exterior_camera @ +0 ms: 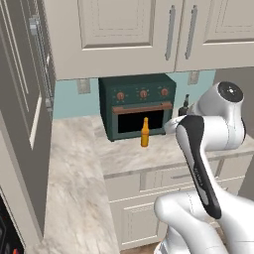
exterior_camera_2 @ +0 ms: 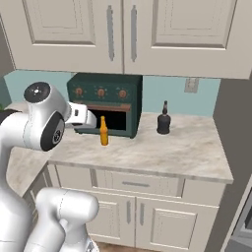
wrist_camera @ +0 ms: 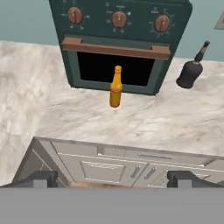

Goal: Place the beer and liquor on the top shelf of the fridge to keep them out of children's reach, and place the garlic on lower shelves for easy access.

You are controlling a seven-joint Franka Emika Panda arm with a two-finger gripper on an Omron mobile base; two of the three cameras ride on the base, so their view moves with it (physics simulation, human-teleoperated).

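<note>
Reaching with gripper [wrist_camera: 112, 178] jaws spread, empty; a careless approach could topple the upright beer [wrist_camera: 115, 87] on the bench [wrist_camera: 153, 122].

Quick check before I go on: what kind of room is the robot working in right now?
A kitchen, rendered: a marble-look counter with cabinets above, a dark green countertop oven against the wall, and the beer and liquor standing on it.

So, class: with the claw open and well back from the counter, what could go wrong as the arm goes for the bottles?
1. The beer stands upright, slim, right in front of the oven; a sideways nudge may topple it.
2. Overshooting, the claw could strike the oven door.
3. The liquor stands apart to the right, a further reach.
</note>
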